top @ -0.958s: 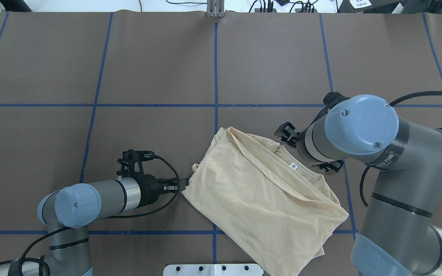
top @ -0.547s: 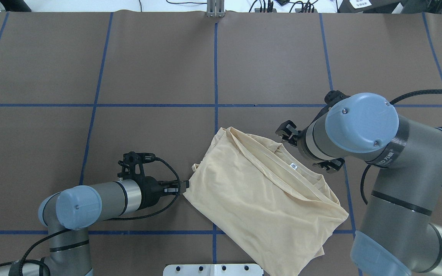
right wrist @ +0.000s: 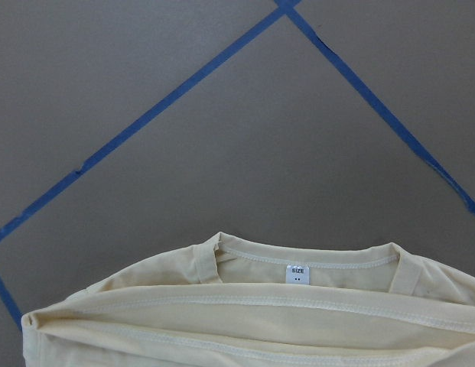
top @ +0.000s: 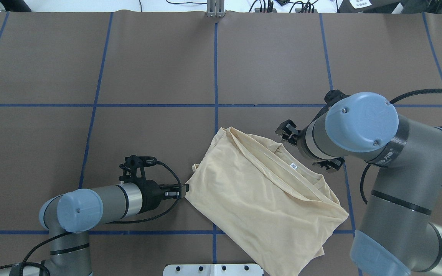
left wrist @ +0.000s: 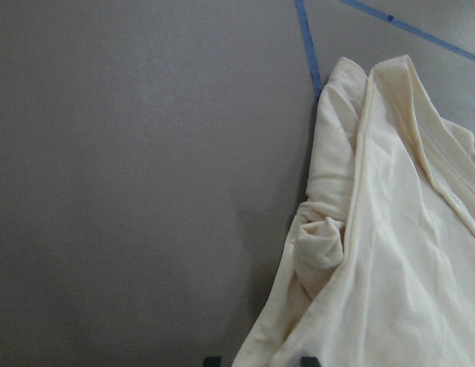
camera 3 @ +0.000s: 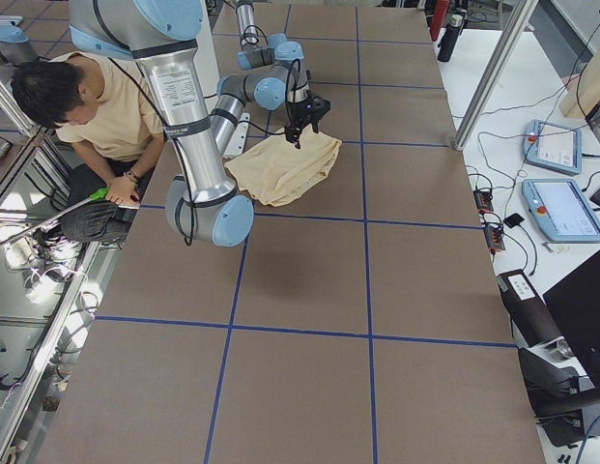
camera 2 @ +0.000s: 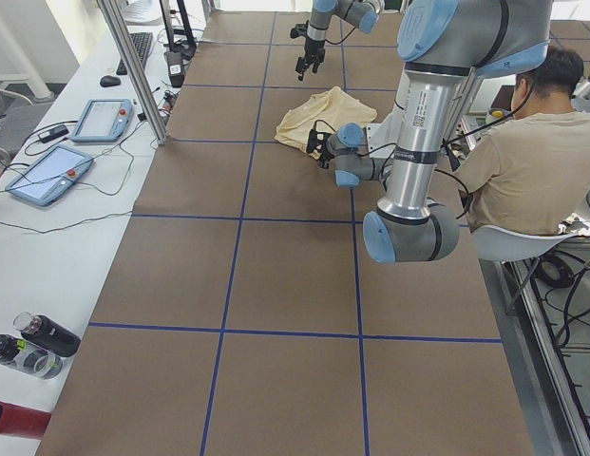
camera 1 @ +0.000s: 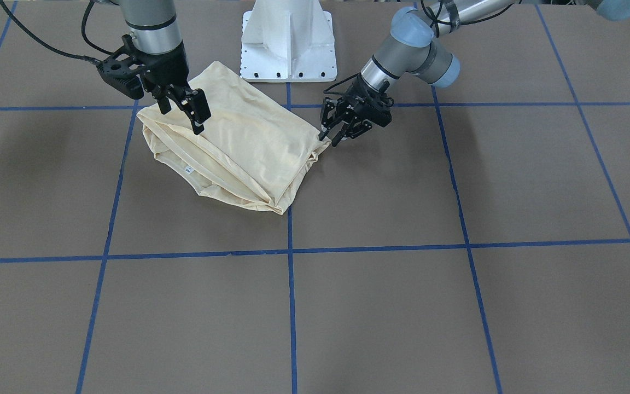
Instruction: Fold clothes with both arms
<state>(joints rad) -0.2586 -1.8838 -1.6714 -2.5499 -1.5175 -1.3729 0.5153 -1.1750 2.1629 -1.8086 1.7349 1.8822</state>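
Two pincers, one T-shirt (camera 1: 238, 148) bunched on the tabletop (camera 1: 402, 301) just before the white base (camera 1: 287, 38). Front view: right pincer (camera 1: 182, 117) gapes wide, empty, above the shirt's collar-side part; left pincer (camera 1: 332, 137) partly open at its side corner. Overhead: hem nearly reaches base. Left wrist: fabric between fingertips (left wrist: 213, 361). Right wrist: collar (right wrist: 313, 256), neck tag (right wrist: 297, 274).
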